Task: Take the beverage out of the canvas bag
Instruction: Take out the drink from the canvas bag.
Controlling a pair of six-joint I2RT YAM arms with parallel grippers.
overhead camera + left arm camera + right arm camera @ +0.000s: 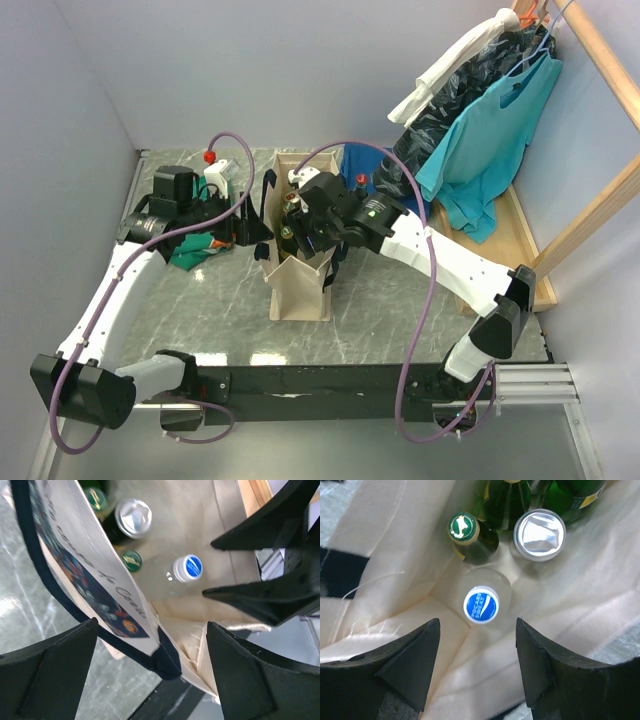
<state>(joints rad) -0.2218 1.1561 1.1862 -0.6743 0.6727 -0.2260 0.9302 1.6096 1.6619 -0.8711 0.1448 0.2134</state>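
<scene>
Right gripper (477, 624) at bottom centre of wrist frame: jaws half apart, empty. Blue-capped bottle (481, 603) dead ahead between fingers, upright inside canvas bag (380, 545). Right arm nearer. Left gripper (152, 625) spread wide over bag rim, empty.

High rear overhead view; both wrist views close, down into canvas bag (385, 530)

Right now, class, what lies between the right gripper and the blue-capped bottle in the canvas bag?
Nothing: in the right wrist view the open right gripper hangs over the blue-capped bottle, and only cream lining of the canvas bag shows in the gap.
</scene>
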